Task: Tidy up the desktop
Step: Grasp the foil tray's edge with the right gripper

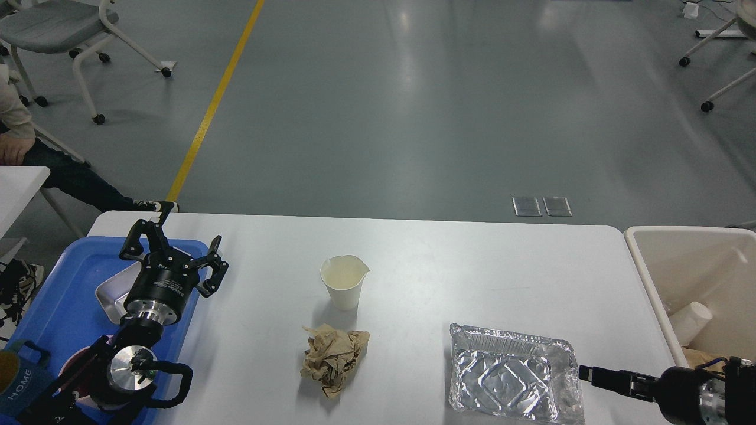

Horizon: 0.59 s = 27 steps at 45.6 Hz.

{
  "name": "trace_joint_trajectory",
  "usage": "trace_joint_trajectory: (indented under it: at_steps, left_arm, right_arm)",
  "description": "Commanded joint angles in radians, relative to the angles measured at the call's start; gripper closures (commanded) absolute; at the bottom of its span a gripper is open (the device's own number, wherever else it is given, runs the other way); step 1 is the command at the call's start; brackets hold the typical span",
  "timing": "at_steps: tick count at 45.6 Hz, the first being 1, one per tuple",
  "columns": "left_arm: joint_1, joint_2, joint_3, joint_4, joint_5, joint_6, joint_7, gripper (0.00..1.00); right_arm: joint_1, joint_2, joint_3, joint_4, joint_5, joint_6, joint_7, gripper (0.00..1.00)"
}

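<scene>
The white desktop (472, 265) carries a white paper cup (344, 289) standing upright near the middle. A crumpled brown paper ball (333, 359) lies just in front of the cup. An empty foil tray (512, 375) lies at the front right. My left gripper (177, 245) is open and empty, raised over the right edge of the blue tray (65, 271), well left of the cup. My right gripper (590, 374) comes in low from the right, its tip at the foil tray's right rim. Its fingers show as one dark bar.
The blue tray holds a small metal dish (112, 295) and a mug (15, 383) marked HOME. A beige bin (649, 271) stands off the desk's right end with a paper cup (690, 321) and brown paper (703, 357) inside. Chairs stand on the floor beyond.
</scene>
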State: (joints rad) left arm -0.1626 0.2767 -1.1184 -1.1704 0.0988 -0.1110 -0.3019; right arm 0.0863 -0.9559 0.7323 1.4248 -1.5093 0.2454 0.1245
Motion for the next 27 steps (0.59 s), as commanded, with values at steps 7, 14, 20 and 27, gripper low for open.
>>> trace_joint_trajectory:
  at_steps: [7, 14, 20, 27]
  left_arm:
    - [0.002, 0.001, 0.000, 0.000, -0.001, 0.001, 0.001, 0.04]
    - [0.008, 0.001, 0.000, 0.000, 0.001, 0.001, 0.001, 0.04]
    - [0.009, 0.001, 0.002, 0.000, 0.001, 0.001, 0.001, 0.04]
    - [0.009, 0.001, 0.002, 0.000, 0.001, 0.001, 0.001, 0.04]
  right_arm:
    - [0.085, 0.080, -0.091, -0.086, -0.003, 0.000, 0.001, 0.00]
    - [0.118, 0.108, -0.132, -0.127, -0.005, 0.000, 0.009, 0.00]
    - [0.136, 0.121, -0.159, -0.138, -0.003, 0.000, 0.007, 0.00]
    - [0.164, 0.150, -0.200, -0.165, -0.003, 0.009, 0.007, 0.00]
